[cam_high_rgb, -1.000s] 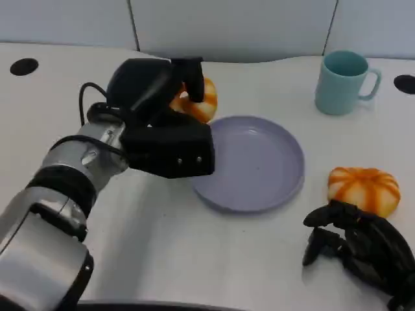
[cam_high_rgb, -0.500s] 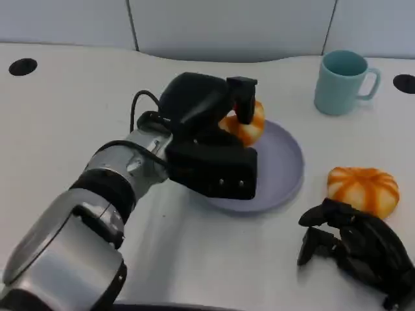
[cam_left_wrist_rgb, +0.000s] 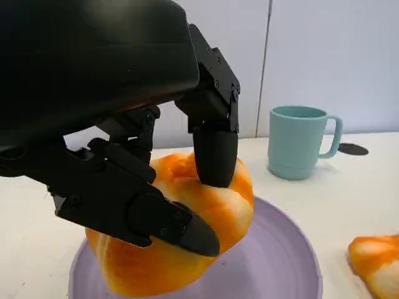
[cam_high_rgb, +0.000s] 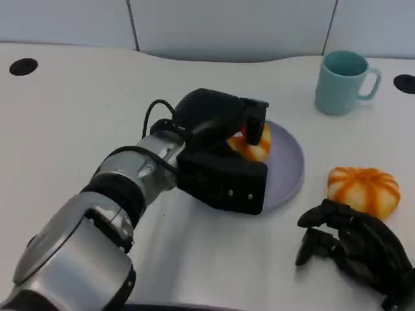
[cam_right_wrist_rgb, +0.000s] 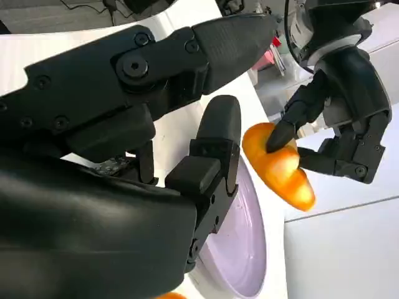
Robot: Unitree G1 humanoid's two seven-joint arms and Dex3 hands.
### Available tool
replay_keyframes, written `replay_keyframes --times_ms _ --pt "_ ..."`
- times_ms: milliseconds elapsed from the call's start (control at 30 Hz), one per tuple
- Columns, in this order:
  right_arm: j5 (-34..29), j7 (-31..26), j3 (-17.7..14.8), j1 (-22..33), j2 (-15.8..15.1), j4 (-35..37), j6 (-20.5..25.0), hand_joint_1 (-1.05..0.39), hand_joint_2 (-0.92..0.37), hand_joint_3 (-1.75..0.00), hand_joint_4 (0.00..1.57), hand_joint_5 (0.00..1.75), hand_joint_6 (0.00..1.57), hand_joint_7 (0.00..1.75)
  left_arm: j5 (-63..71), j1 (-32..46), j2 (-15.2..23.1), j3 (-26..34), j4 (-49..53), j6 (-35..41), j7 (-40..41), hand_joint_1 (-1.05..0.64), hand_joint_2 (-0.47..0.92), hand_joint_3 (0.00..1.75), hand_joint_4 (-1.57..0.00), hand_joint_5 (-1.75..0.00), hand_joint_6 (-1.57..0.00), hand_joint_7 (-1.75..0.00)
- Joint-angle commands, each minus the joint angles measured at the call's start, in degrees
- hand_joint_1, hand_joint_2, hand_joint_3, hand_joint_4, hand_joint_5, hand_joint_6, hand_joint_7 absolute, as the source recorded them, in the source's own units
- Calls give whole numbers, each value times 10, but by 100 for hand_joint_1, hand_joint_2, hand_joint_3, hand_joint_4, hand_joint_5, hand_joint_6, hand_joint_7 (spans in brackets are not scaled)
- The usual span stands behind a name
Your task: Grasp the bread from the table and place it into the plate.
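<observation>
L hand [cam_high_rgb: 220, 152] round glossy bread [cam_high_rgb: 254, 141]

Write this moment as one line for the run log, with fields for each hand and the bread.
left hand: holds bread over plate | right hand: on table, holds nothing | second bread: on table beside plate

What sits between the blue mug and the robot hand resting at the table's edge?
In the head view, a second orange bread lies on the table between the mug and the right robot hand.

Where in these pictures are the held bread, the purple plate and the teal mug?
held bread [cam_left_wrist_rgb: 187, 249]: left wrist view, orange crust.
purple plate [cam_high_rgb: 288, 162]: head view, bare right side.
teal mug [cam_high_rgb: 340, 87]: head view, outer wall.
</observation>
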Motion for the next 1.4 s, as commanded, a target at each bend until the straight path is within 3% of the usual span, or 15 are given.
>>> replay_keyframes --times_ms 33,100,167,333,500,633,733,800,867,1200,1400 --pt "-7 -3 1 21 2 14 -1 -54 -92 -8 67 142 72 92 10 -3 3 -10 3 4 3 -31 85 10 -83 -175 -62 -174" --pt "-2 7 -3 18 3 24 -9 -53 -92 -9 66 144 71 94 13 -5 3 -13 3 10 -2 -36 84 9 -76 -175 -58 -168" --pt "-3 5 -3 17 2 27 -2 -55 -92 -8 66 144 71 95 9 -7 3 -10 3 16 -20 -43 84 4 -66 -157 -57 -137" --pt "-18 -14 7 22 -1 11 -11 -56 -92 -9 66 143 71 95 2 -12 2 -5 3 27 -65 -60 84 0 -40 -124 -42 -99" --pt "-11 -12 6 25 0 -3 16 -53 -92 -9 63 147 68 100 -1 -11 3 -2 1 26 -75 -70 86 0 -40 -64 -56 -32" --pt "-8 -8 1 21 1 13 13 -55 -92 -6 67 144 70 96 -6 -10 2 2 1 24 -86 -73 87 0 -35 -46 -57 -11" --pt "-13 -12 3 22 2 10 3 -56 -92 -6 67 143 71 94 -5 -10 3 1 0 22 -84 -75 87 0 -23 -48 -54 -4" --pt "-13 -15 6 26 2 -5 7 -55 -92 -10 65 146 70 98 -3 -10 4 0 0 22 -82 -75 87 0 -6 -68 -50 -1" --pt "-11 -13 7 25 1 -4 10 -55 -92 -10 65 146 69 99 -3 -11 5 0 -1 22 -83 -76 88 0 -1 -71 -47 0" --pt "-10 -13 4 20 -2 5 14 -55 -92 -9 65 146 70 98 -25 -8 27 24 -10 -1 -88 -80 89 0 0 -62 -35 0" --pt "-2 5 -4 11 -3 23 14 -54 -92 -8 65 145 69 97 -78 7 58 70 -25 -36 -123 -81 91 1 0 -62 -32 0"
